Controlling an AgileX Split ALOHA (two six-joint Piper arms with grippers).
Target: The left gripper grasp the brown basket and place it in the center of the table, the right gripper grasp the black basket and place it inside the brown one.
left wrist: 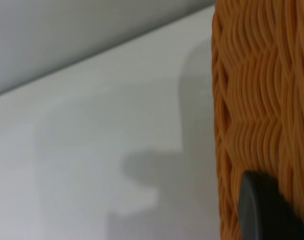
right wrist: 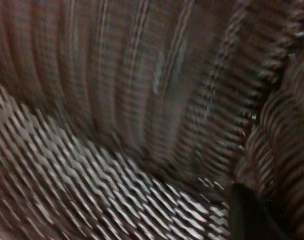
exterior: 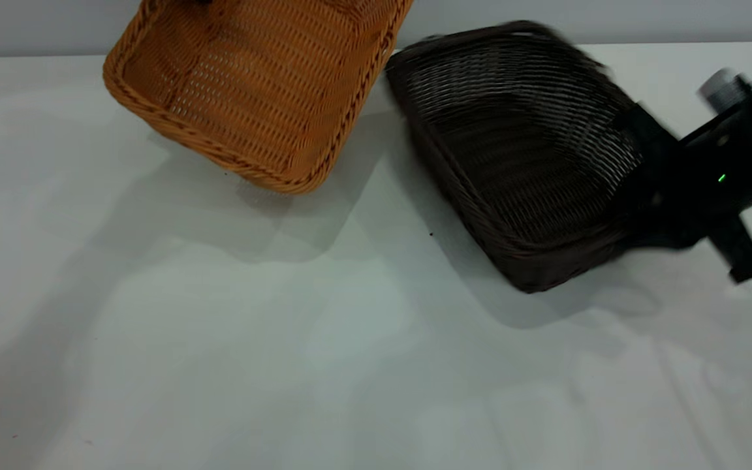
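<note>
We see the brown basket (exterior: 255, 85) tilted, upper left, lifted off the tabletop (exterior: 219, 365). Right claw (exterior: 650, 189) clamps the black basket (exterior: 519, 156) rim, right side. Left claw's state: gripping the brown basket.

surface: wide plain white-grey tabletop (exterior: 219, 365) | held tilted above it: orange-tan woven wicker basket (exterior: 252, 85), dark brown-black woven wicker basket (exterior: 519, 163) | each throws a shadow on it

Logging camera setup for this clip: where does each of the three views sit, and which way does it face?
Exterior: above the table, facing the arms; shows the brown basket, black basket and right gripper.
Left wrist: beside the brown basket's outer wall; one dark finger shows.
Right wrist: looks into the black basket; one finger shows.
Shared: each basket appears in the exterior and one wrist view.
</note>
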